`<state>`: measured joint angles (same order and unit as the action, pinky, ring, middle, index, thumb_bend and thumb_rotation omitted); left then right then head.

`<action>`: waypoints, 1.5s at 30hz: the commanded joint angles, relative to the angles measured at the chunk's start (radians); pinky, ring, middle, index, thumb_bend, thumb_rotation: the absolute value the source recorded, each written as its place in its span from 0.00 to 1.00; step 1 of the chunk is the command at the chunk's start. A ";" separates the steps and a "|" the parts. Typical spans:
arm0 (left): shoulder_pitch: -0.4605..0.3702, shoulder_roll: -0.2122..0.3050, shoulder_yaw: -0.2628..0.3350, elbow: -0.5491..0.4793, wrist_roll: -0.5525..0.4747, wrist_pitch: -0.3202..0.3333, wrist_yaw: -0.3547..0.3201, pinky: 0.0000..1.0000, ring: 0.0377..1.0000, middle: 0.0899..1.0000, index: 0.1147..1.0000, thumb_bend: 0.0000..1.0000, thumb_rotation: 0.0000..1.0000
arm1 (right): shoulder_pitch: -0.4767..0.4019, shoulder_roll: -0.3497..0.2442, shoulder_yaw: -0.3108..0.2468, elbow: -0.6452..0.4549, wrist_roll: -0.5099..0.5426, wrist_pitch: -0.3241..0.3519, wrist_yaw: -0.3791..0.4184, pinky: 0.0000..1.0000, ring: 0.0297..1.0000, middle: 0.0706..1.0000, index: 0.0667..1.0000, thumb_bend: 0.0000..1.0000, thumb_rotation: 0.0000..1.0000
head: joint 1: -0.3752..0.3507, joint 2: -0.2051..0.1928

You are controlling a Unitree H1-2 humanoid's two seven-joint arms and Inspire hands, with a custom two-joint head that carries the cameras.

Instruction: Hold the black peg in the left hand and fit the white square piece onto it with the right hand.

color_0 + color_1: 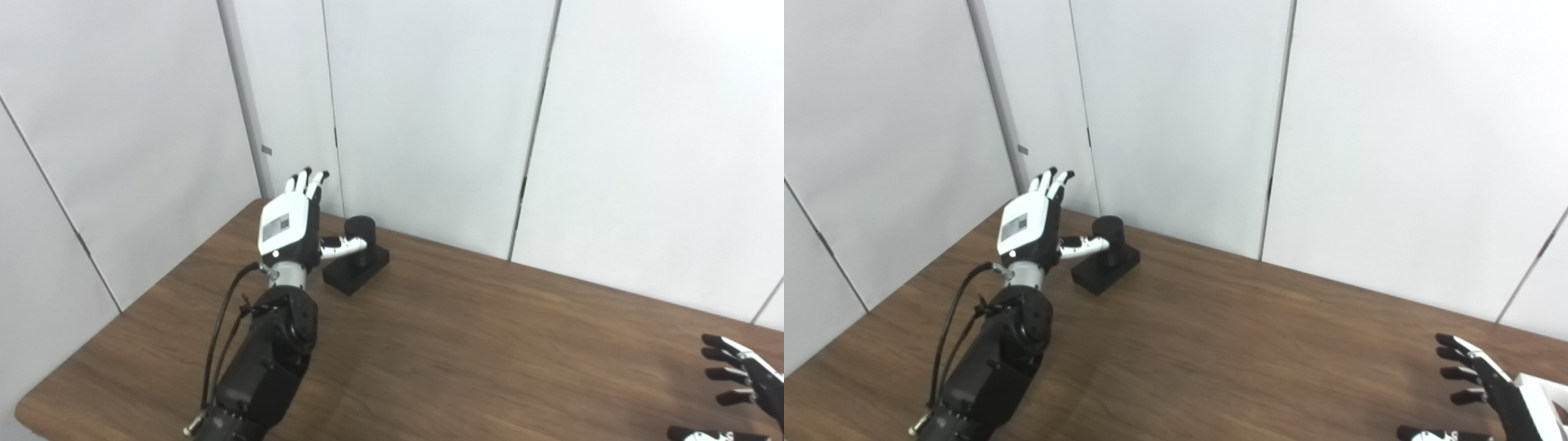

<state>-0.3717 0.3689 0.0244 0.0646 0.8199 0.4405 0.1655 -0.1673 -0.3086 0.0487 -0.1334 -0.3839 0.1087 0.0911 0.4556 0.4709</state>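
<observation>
The black peg [359, 239] is a short upright cylinder on a square black base [356, 268], standing near the table's far left edge. My left hand [293, 224] is raised just left of it, fingers straight and spread, with the thumb reaching across to the peg's near side; whether it touches I cannot tell. It holds nothing. My right hand [1488, 383] hovers open at the bottom right corner, fingers spread. Beside it a white piece [1543, 398] shows at the right eye view's edge, partly hidden by the hand.
The brown wooden table [465, 343] runs from the left corner to the right edge. White wall panels [429, 110] stand right behind its far edge, close to the peg. A black cable [223, 318] loops along my left forearm.
</observation>
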 commanded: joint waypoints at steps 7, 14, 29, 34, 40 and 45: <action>-0.083 0.004 0.001 0.053 0.171 0.029 -0.104 0.87 1.00 1.00 0.90 1.00 0.56 | -0.032 -0.010 -0.010 -0.055 0.000 0.003 0.000 0.57 0.72 0.79 0.81 0.79 0.00 | 0.002 0.002; -0.115 0.003 -0.013 0.147 0.251 0.029 -0.172 0.85 1.00 1.00 0.90 1.00 0.64 | -0.030 -0.011 -0.009 -0.069 -0.001 0.016 0.007 0.58 0.73 0.80 0.82 0.79 0.00 | -0.001 0.005; -0.155 -0.014 0.005 0.302 0.306 0.029 -0.183 0.87 1.00 1.00 0.86 1.00 0.62 | -0.022 -0.014 -0.009 -0.101 -0.013 0.033 0.007 0.56 0.71 0.78 0.81 0.79 0.00 | -0.012 0.019; -0.158 -0.013 0.006 0.332 0.276 0.029 -0.169 0.91 1.00 1.00 0.86 1.00 0.61 | -0.021 -0.014 -0.009 -0.105 -0.017 0.033 0.008 0.56 0.70 0.77 0.80 0.79 0.00 | -0.011 0.021; -0.157 -0.015 0.012 0.351 0.262 0.029 -0.170 0.93 1.00 1.00 0.86 1.00 0.58 | -0.022 -0.009 -0.010 -0.112 -0.017 0.042 0.012 0.56 0.71 0.77 0.80 0.79 0.00 | -0.016 0.022; -0.159 -0.008 0.008 0.367 0.249 0.029 -0.181 0.91 1.00 1.00 0.83 1.00 0.57 | -0.022 -0.010 -0.008 -0.122 -0.022 0.043 0.014 0.56 0.70 0.76 0.79 0.79 0.00 | -0.017 0.023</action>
<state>-0.4790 0.3346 0.0306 0.4425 1.0747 0.4664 -0.0363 -0.1594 -0.3104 0.0488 -0.2114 -0.4030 0.1577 0.1081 0.4387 0.4939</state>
